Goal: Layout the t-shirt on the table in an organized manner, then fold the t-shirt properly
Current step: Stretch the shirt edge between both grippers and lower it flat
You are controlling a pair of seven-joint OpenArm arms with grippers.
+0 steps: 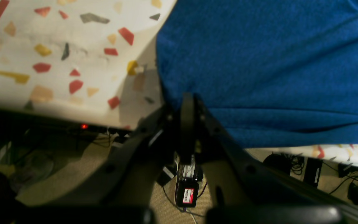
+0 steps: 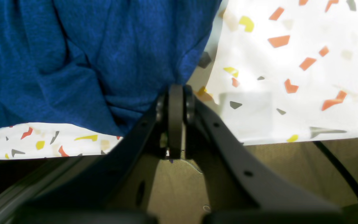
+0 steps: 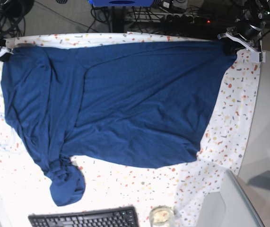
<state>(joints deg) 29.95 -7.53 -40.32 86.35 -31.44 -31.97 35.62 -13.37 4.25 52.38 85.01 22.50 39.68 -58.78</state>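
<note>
Along the far edge of the bench you have the left hand and right hand each pinching a corner of the navy t-shirt, spread mostly flat, one sleeve bunched, and folding is not begun.

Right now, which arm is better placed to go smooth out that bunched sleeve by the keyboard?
Probably the right. Its pincer grips the t-shirt on the side where the bunched sleeve lies. The left pincer holds the opposite corner, farther away across the table.
</note>
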